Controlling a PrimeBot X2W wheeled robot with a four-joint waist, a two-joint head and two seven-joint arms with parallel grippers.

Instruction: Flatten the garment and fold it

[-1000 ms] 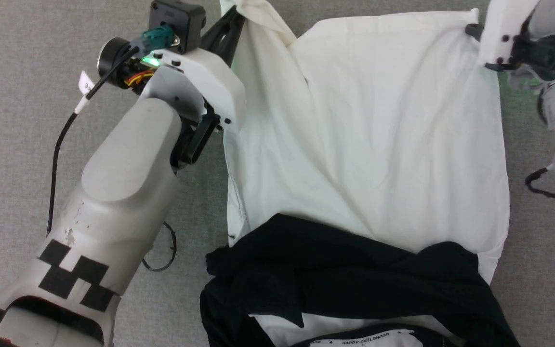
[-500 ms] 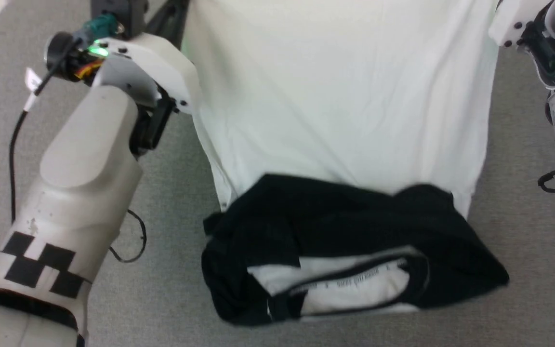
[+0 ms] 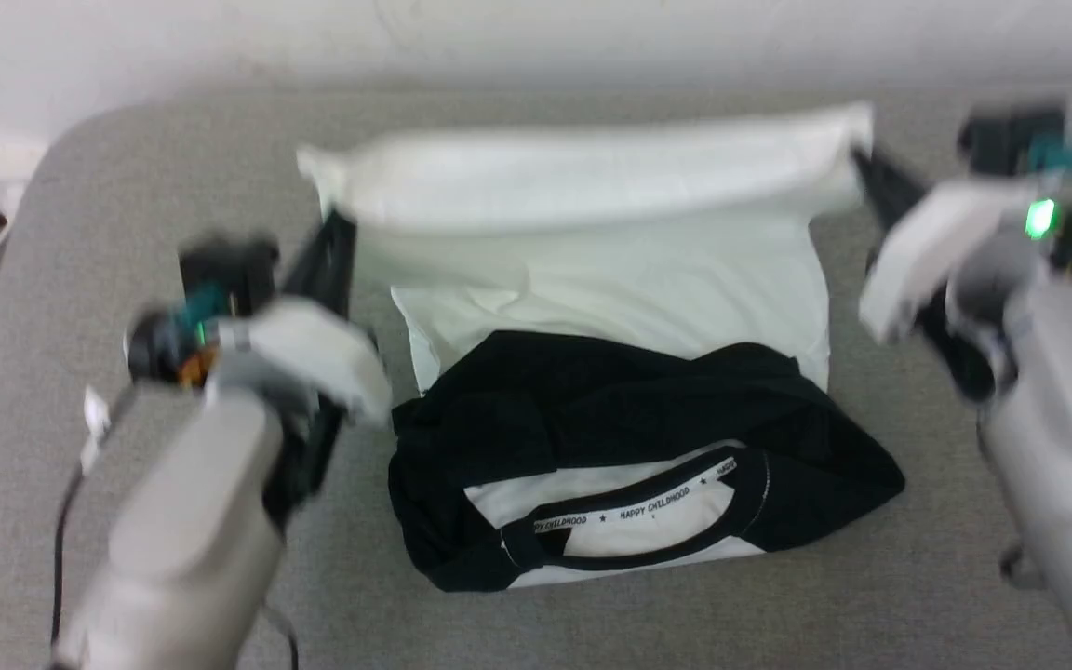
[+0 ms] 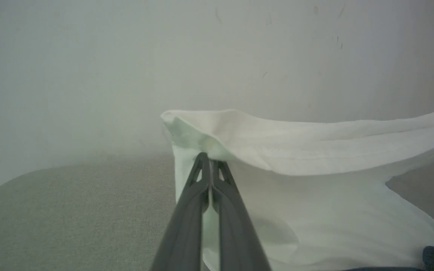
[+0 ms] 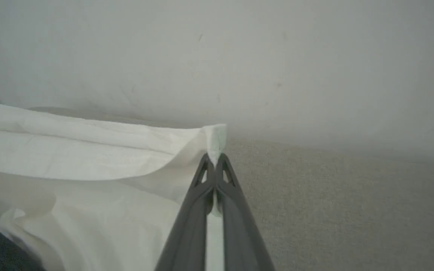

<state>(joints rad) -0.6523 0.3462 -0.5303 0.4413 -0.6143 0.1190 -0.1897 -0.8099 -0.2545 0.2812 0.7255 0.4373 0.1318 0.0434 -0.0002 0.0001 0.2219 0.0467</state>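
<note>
Counts: 1 garment [image 3: 610,288], 2 grippers, 1 grey surface [image 3: 592,623], 1 pale wall [image 3: 536,37] across the top.

The garment lay mid-frame in the head view. Its black sleeves and collar were bunched at lower centre, with the neck label facing up. The white panel ran up from there to upper centre, where its far edge was raised off the surface as a band stretched between the 2 grippers.

The left gripper [image 4: 210,160] sat centre left in the head view, forearm rising from the lower left, fingers aimed up and right. In the left wrist view its 2 fingers were pinched tight on 1 white corner.

The right gripper [image 5: 214,158] sat upper right in the head view, forearm rising from the lower right, fingers aimed up and left. It was clamped closed on the other white corner.

Both arms were blurred in the head view.
</note>
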